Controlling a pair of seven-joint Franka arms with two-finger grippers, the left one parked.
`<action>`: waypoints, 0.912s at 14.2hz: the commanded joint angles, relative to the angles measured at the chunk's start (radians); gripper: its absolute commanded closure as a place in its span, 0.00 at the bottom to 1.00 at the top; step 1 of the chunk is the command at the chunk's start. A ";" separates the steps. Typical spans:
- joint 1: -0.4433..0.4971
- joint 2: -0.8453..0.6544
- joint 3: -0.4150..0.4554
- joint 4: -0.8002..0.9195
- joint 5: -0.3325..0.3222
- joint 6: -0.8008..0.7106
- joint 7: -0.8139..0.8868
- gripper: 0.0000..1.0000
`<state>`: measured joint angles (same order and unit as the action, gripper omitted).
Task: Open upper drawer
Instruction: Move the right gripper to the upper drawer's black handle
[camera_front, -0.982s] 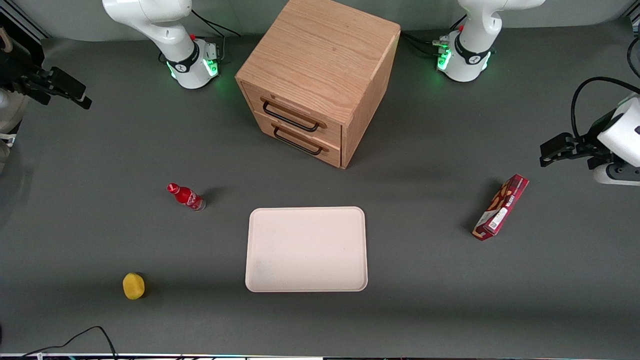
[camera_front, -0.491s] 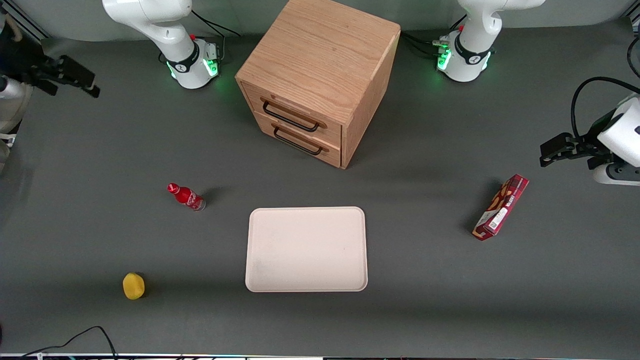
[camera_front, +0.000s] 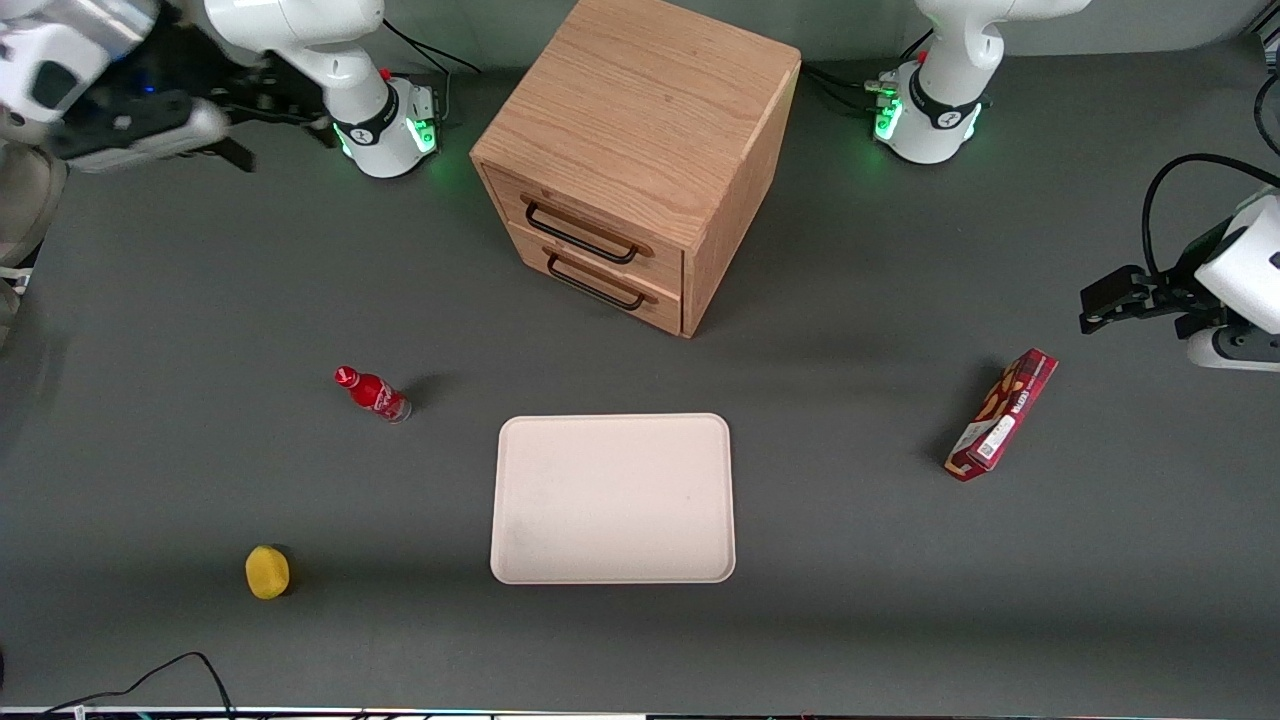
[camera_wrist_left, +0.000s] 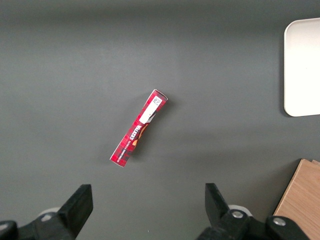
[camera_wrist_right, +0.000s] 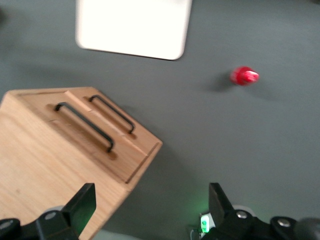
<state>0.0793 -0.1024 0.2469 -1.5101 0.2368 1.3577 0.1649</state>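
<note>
The cube cabinet stands at the table's middle, far from the front camera. Its upper drawer is shut, with a thin black bar handle. The matching lower drawer under it is shut too. My right gripper hangs in the air toward the working arm's end, beside the arm's base and well apart from the cabinet. It is open and empty. In the right wrist view the gripper looks down on the cabinet's corner, and the upper drawer and its handle show there.
A white tray lies nearer the front camera than the cabinet. A red bottle and a yellow ball-like thing sit toward the working arm's end. A red box lies toward the parked arm's end.
My right gripper has swung from the table's edge at the working arm's end toward the cabinet and now sits beside the arm's base. Nothing else moved.
</note>
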 joint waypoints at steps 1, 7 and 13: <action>0.002 0.128 0.064 0.085 0.024 0.030 -0.175 0.00; 0.002 0.332 0.213 0.048 0.079 0.239 -0.274 0.00; 0.002 0.333 0.278 -0.226 0.079 0.547 -0.433 0.00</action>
<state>0.0896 0.2740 0.5172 -1.6378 0.2919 1.8334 -0.1861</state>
